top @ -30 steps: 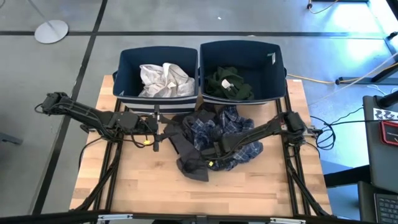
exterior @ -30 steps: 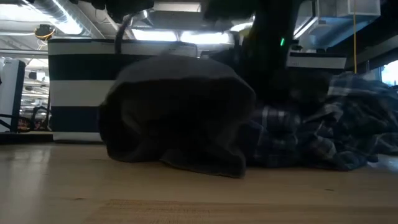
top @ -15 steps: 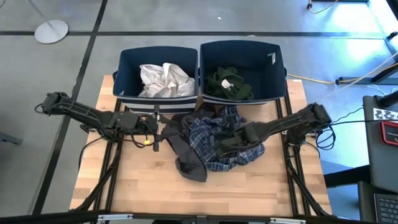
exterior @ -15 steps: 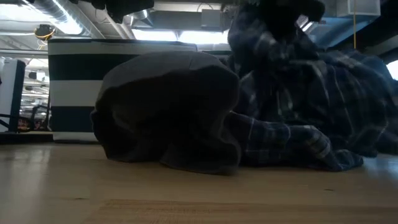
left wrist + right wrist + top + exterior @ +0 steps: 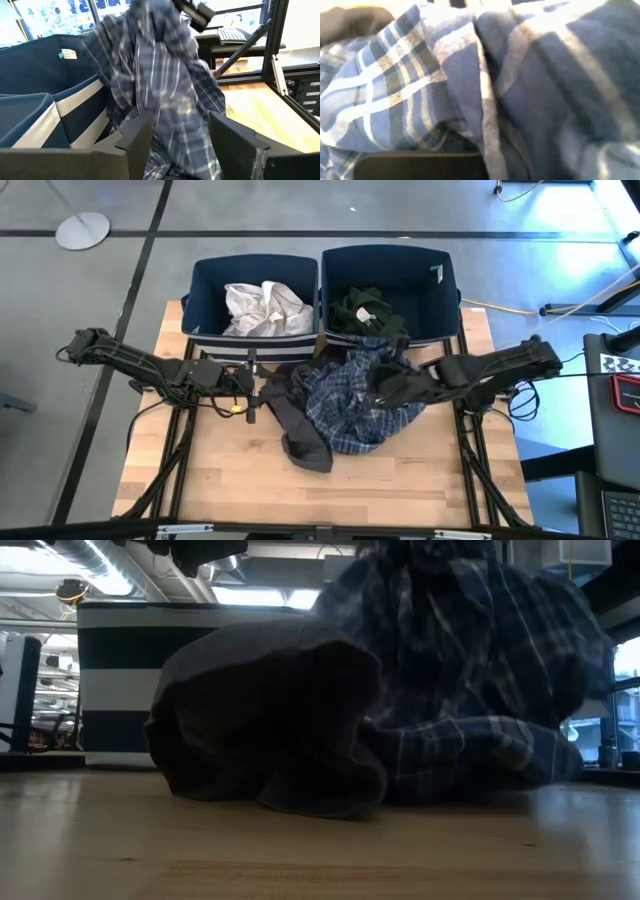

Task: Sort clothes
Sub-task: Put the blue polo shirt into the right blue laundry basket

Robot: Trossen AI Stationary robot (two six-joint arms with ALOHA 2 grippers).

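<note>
The blue-white plaid shirt is raised at mid-table and hangs below my right gripper, which is shut on it. The shirt also shows in the low view and the left wrist view. The dark grey garment lies bunched on the table to the shirt's left. The white garment lies in the left bin. The dark green garment with the white label lies in the right bin. My left gripper is open and empty at the table's left, just left of the grey garment. My right gripper holds the plaid shirt by a bunched upper part, coming from above. The cloth covers the fingers, so layers and edge cannot be told. The shirt hangs slack below the gripper, and its lower folds lie on the table.
Two navy bins with white stripes stand side by side at the table's far edge, the left bin and the right bin. Bare wood lies along the near part of the table.
My right gripper has risen and gone toward the table's right and far edge with the plaid shirt. The shirt's upper part has been drawn up off the table while its lower folds stay down. The grey garment has kept its place.
</note>
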